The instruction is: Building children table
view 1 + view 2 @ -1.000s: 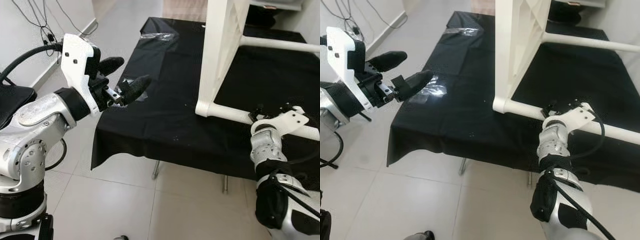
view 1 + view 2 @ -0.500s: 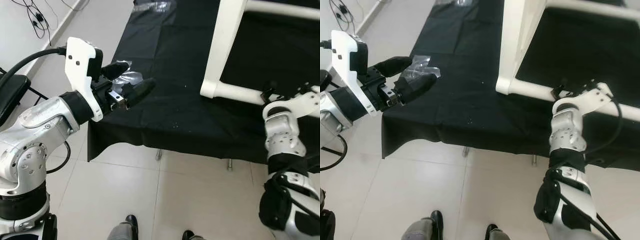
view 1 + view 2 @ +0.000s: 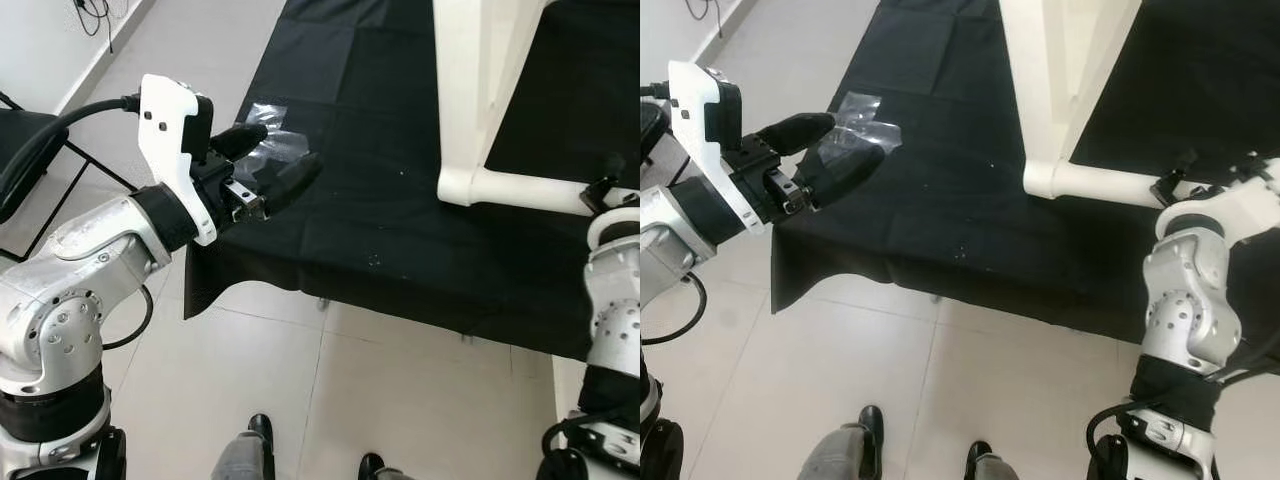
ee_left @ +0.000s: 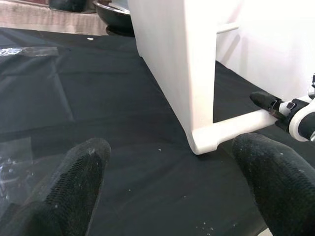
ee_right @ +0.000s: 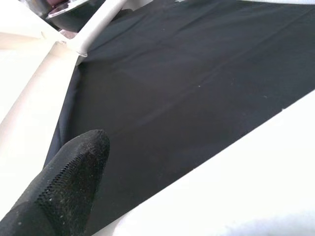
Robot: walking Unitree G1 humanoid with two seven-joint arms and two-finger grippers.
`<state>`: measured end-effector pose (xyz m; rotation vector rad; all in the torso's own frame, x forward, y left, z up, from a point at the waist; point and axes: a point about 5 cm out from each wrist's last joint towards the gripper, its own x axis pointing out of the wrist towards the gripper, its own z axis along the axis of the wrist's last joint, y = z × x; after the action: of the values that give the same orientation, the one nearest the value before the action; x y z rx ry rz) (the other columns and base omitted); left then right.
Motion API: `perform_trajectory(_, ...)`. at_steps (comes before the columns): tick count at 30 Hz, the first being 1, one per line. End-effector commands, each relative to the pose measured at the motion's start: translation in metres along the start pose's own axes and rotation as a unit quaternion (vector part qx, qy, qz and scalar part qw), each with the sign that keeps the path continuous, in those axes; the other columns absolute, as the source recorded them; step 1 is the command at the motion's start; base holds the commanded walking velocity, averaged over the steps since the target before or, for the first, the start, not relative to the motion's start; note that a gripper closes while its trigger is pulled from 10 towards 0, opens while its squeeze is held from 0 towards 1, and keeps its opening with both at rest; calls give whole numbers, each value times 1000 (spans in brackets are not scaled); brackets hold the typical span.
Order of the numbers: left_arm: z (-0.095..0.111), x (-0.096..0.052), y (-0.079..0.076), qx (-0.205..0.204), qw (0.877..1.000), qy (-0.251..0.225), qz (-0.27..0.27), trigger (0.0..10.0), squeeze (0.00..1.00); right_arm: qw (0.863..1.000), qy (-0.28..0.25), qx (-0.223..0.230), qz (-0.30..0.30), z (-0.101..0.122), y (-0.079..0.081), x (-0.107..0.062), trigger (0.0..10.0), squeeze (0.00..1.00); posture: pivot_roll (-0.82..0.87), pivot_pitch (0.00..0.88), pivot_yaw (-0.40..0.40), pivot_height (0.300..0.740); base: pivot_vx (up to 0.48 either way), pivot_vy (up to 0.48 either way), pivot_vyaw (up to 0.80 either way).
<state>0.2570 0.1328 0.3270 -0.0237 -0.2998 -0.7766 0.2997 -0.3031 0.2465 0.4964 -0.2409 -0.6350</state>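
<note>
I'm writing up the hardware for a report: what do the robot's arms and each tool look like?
Both arms are silver metal with black bands at the joints. The left tool has a white plate housing, two long, rounded black textured fingers and a thick black cable behind. The right arm carries a white bracket at its wrist and a thin black cable.

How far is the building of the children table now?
Done: the white table frame stands joined on the black-covered table. In hand: the right gripper is at the frame's lower bar; the open left gripper hovers over the clear tape. Left: further assembly.
</note>
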Motion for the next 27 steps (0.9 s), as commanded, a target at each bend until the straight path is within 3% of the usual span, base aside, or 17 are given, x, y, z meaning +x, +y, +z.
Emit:
perform_trajectory(1,0,1,-7,-2,1000,2,-16,10000,0,939,226,-179,-188,-84,-87,-24,10000,0,-4,461,1,740,0,0,0)
perform_trajectory(6,0,2,-6,-2,1000,4,-15,10000,0,939,243,-169,-173,-91,-76,-31,10000,0,-1,462,2,740,0,0,0)
perform_trajectory(7,0,2,-6,-2,1000,4,-14,10000,0,940,249,-153,-175,-95,-74,-33,10000,0,-1,462,2,740,0,0,0)
perform_trajectory(10,0,2,-5,-3,1000,4,-13,10000,0,944,260,-45,-196,-105,-74,-37,10000,0,-2,461,4,740,0,0,0)
perform_trajectory(12,0,2,-5,-3,1000,4,-13,10000,0,944,260,-45,-196,-105,-74,-37,10000,0,-2,461,4,740,0,0,0)
perform_trajectory(13,0,2,-6,-5,1000,4,-15,10000,0,939,266,10,-219,-116,-81,-41,10000,0,1,461,8,740,0,0,0)
perform_trajectory(15,0,3,-6,-6,1000,4,-17,10000,0,931,273,34,-241,-127,-88,-46,10000,0,3,462,10,740,0,0,0)
perform_trajectory(18,0,3,-6,-6,1000,4,-18,10000,0,928,277,40,-247,-130,-90,-48,10000,0,3,463,13,740,0,0,0)
perform_trajectory(19,1,3,-6,-5,1000,5,-19,10000,0,924,266,89,-259,-130,-90,-51,10000,0,10,464,17,740,0,0,0)
perform_trajectory(21,1,2,-7,-5,1000,5,-20,10000,0,925,250,146,-247,-127,-84,-53,10000,0,6,465,21,740,0,0,0)
perform_trajectory(23,1,2,-7,-5,1000,5,-20,10000,0,925,250,146,-247,-127,-84,-53,10000,0,6,465,21,740,0,0,0)
perform_trajectory(27,1,2,-8,-6,1000,5,-23,10000,0,922,234,212,-225,-123,-74,-57,10000,0,8,467,31,740,0,0,0)
